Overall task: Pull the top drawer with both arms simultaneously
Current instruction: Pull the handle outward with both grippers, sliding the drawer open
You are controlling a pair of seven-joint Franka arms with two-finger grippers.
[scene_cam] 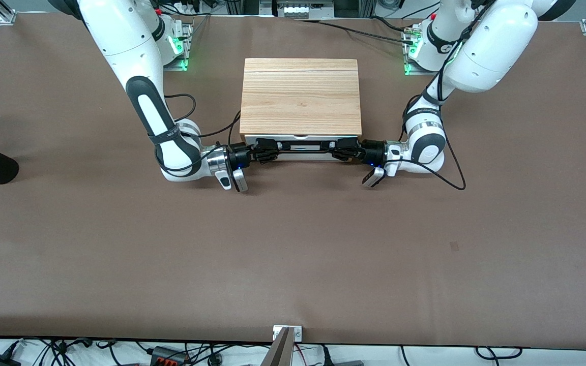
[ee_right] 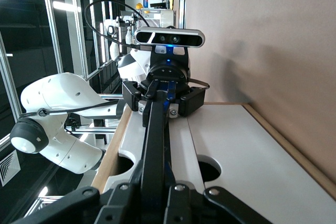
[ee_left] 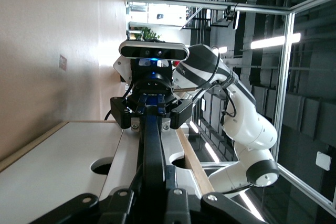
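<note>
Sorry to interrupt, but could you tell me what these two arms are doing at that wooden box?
Both arms are at the front of the wooden box, each holding one end of the top drawer by its black bar handle. The left gripper is shut on the end toward the left arm's side, the right gripper on the end toward the right arm's side. The drawer shows only slightly past the box's top board, so the pull has barely begun, if at all.
</note>
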